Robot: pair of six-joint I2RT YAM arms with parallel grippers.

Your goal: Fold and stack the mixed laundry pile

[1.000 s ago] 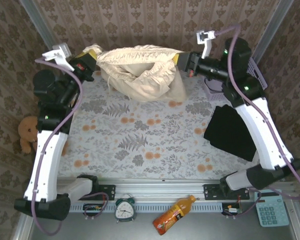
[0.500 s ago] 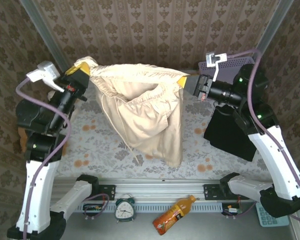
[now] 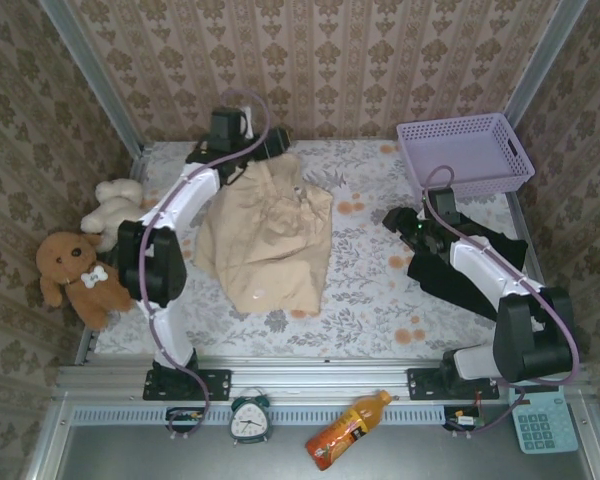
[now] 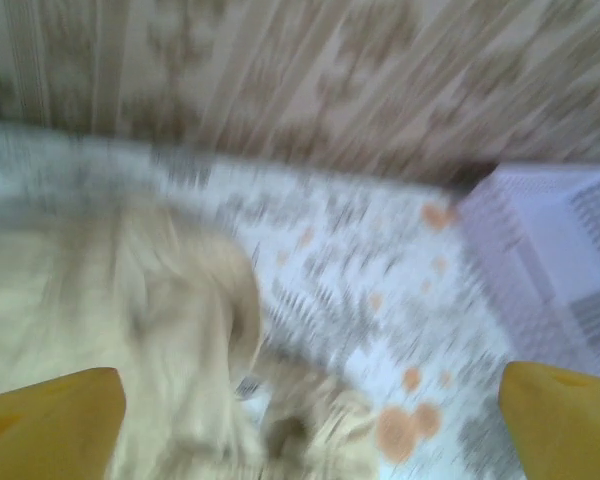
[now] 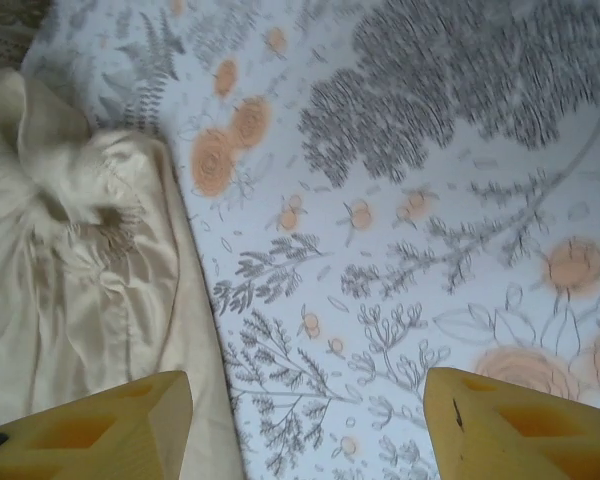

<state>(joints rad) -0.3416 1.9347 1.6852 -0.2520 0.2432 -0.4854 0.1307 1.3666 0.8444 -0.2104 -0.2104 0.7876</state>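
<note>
Top external: beige-cream garment (image 3: pixel 265 235) spread on floral table (image 3: pixel 370 300), black T-shirt (image 3: pixel 438 278) at right; left gripper (image 4: pixel 308 410) and right gripper (image 5: pixel 310 420) gape apart, empty.

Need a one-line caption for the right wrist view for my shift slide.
Right claw open and empty over the floral table cover, with the beige garment lying off to one side.

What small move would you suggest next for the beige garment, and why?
Probably lower the left gripper onto the far edge of the beige garment and pinch it to begin a fold: the garment lies spread but rumpled on the table, and both it and the right gripper stand open, empty.
</note>
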